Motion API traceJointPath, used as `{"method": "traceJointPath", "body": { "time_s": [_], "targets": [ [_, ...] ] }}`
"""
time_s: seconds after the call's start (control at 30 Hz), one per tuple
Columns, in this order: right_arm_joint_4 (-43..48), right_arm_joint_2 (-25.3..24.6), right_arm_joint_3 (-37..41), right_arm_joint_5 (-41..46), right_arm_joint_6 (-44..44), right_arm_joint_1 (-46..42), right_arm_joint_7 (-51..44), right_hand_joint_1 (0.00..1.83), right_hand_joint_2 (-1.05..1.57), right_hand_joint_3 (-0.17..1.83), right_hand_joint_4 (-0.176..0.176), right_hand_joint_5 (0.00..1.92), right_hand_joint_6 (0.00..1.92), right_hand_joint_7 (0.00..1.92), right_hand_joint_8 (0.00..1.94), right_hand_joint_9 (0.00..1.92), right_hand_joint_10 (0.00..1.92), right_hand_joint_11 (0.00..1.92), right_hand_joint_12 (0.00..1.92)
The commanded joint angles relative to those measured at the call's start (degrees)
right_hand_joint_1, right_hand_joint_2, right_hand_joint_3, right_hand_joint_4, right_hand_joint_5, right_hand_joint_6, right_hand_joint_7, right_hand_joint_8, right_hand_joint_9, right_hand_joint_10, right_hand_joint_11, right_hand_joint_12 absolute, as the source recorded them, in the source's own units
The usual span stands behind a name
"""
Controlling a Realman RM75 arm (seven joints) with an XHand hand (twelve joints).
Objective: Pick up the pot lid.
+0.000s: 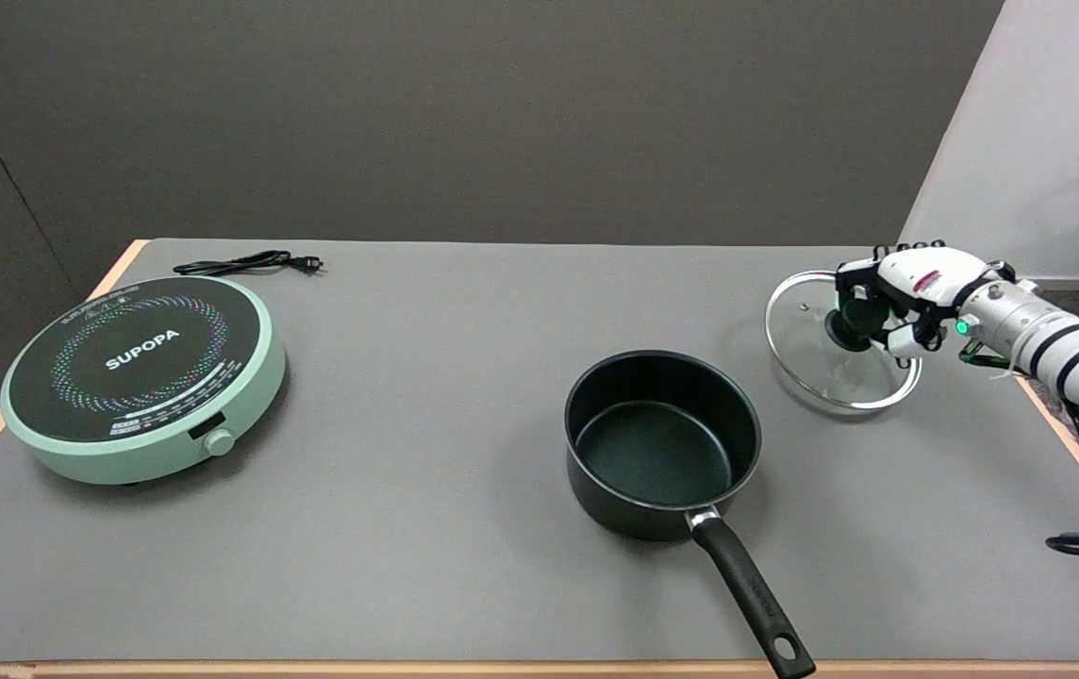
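Pot lid (832,363) at right of frame, tilted; right hand (898,302) has its fingers closed around the black knob (849,328). Glass could slip and swing if that hold loosens.

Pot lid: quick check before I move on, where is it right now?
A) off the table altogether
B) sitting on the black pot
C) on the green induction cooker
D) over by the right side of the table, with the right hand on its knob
D: the glass pot lid is near the table's right edge, apart from the open black pot, and the right hand has its fingers wrapped around the lid's black knob.
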Motion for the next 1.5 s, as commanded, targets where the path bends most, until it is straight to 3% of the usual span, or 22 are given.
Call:
{"method": "traceJointPath", "body": {
  "time_s": [0.03,0.47,0.77,1.07,1.33,1.5],
  "targets": [
    [-0.09,0.12,1.46,5.87,1.17,0.71,8.45,1.37,0.79,0.75,0.176,0.55,1.44,0.91,1.35,0.81,1.61,0.65,1.08],
    [-1.13,0.12,2.1,5.7,1.17,0.71,19.26,1.37,0.79,0.74,0.176,0.56,1.45,0.91,1.36,0.81,1.61,0.66,1.08],
    [-1.13,0.76,2.1,5.62,1.17,0.4,20.59,1.37,0.79,0.73,0.176,0.56,1.45,0.91,1.35,0.82,1.62,0.66,1.1],
    [-2.17,4.2,2.97,5.87,1.89,-2.22,28.88,1.37,0.8,0.73,0.176,0.56,1.46,0.91,1.35,0.82,1.62,0.67,1.13],
    [-6.96,6.12,9.28,5.47,2.53,-9.65,35.2,1.37,0.8,0.73,0.176,0.57,1.46,0.91,1.34,0.81,1.62,0.67,1.15],
    [-10.74,4.47,18.25,5.39,2.13,-17.24,40.57,1.37,0.79,0.74,0.176,0.57,1.46,0.91,1.35,0.81,1.62,0.67,1.16]
  ]
}}
